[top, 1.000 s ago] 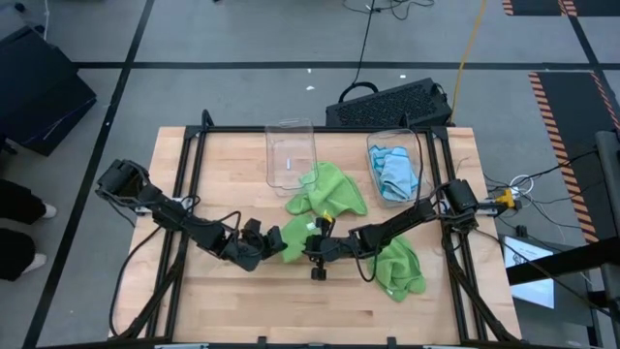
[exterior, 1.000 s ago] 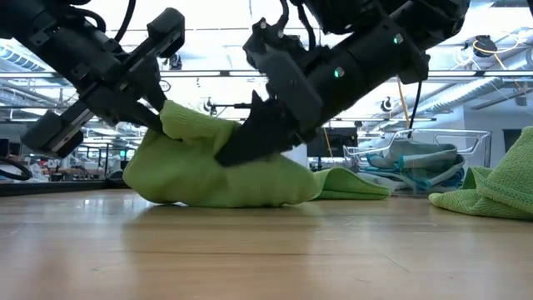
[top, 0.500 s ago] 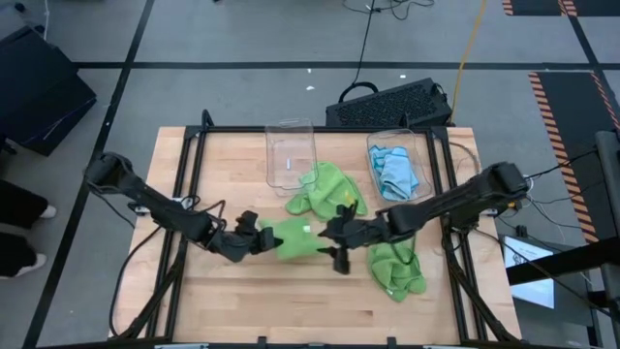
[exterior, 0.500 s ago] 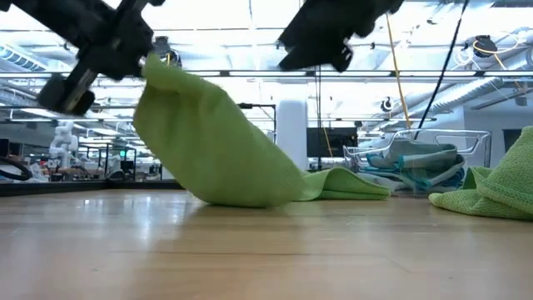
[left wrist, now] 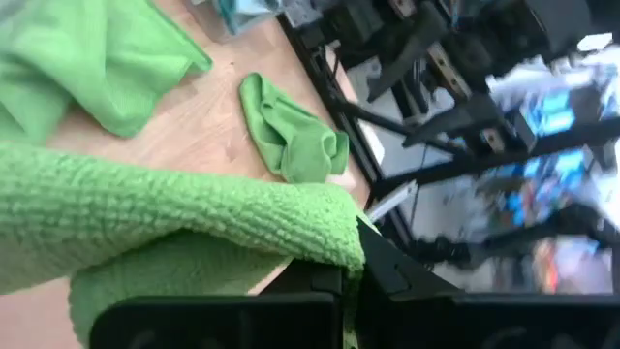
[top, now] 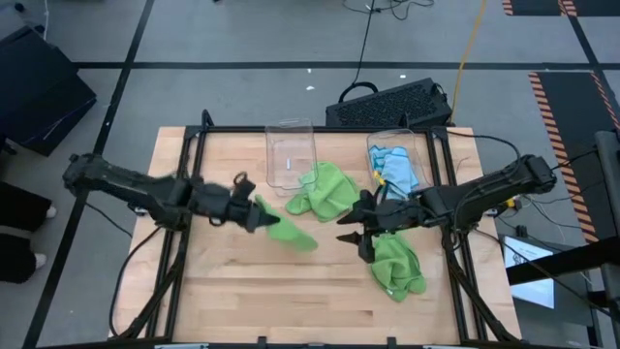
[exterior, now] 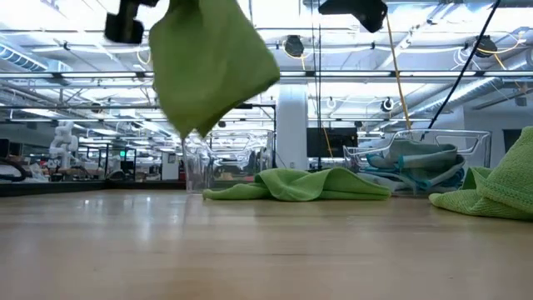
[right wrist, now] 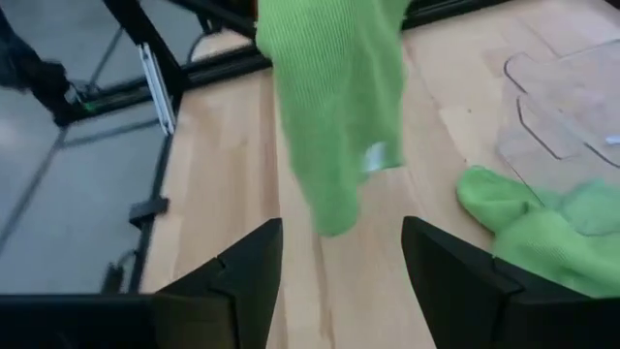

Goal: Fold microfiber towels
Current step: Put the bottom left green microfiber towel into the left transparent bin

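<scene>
The left gripper (top: 250, 206) is clamped shut on one corner of a lime green towel (top: 287, 231), which hangs clear above the table (top: 242, 301) (nothing of it touches the wood in the low view). Its free end trails down and rightward, toward the right gripper (top: 360, 231), whose fingers stand spread and empty. That arm looks nearer the dangling corner. Another green towel (top: 327, 190) lies farther back by the clear bin (top: 291, 155).
</scene>
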